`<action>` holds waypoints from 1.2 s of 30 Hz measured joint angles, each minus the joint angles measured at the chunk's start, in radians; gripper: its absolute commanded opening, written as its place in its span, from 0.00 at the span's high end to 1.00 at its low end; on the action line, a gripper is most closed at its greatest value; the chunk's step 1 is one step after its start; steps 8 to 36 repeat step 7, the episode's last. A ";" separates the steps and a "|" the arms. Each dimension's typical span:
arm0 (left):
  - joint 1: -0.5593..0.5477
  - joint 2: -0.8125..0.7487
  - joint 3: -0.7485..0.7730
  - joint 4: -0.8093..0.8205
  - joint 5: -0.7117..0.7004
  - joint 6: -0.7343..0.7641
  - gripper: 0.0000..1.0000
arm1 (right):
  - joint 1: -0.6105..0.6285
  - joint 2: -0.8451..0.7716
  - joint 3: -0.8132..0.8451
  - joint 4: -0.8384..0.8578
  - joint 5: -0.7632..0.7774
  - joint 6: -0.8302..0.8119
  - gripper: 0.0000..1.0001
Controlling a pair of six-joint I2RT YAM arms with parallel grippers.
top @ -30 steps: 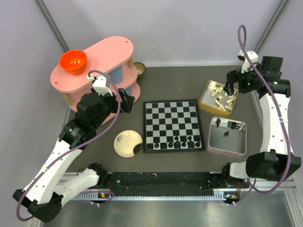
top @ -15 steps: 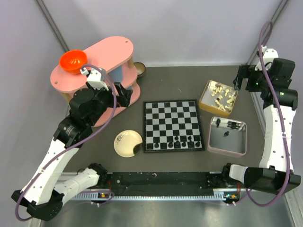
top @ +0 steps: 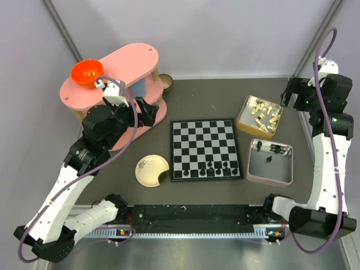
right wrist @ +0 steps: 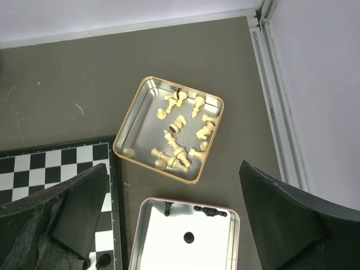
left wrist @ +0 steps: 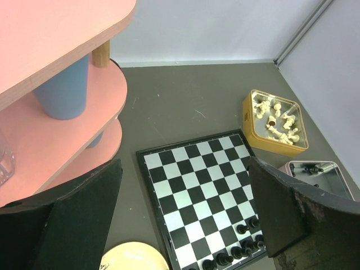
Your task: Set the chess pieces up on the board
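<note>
Jaws, left arm: spread to full width, nothing between the fingers (left wrist: 84,225), touching nothing. They hang over the bench (top: 208,95) just beside the pink shelf (top: 112,73), off the board (top: 206,149) at its far-left corner.

Jaws, right arm: also fully spread and empty, held high over the far-right corner of the bench, beyond the gold tin (top: 260,115) of cream pieces.

Chess pieces (top: 218,167): black group on the two nearest rows of the board, mostly the right half. More black ones lie in the pink-rimmed tin (top: 270,163), several along its far wall and one near the middle (right wrist: 188,237).

Clearances: wide strip of bench between the board's far edge and the back wall. Both tins sit near the board's right edge. Cream plate (top: 151,170) is just beside its near-left corner.

Obscured: in the left wrist view, the right finger covers the board's near-right corner and part of the pink-rimmed tin. In the right wrist view, the left finger masks most of the board and the tin's near edge is cut off. Exact piece count and types can't be made out.
</note>
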 measured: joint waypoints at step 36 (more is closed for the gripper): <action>0.000 -0.002 -0.018 0.008 0.014 -0.014 0.01 | 0.000 -0.004 -0.032 0.008 0.023 0.011 0.01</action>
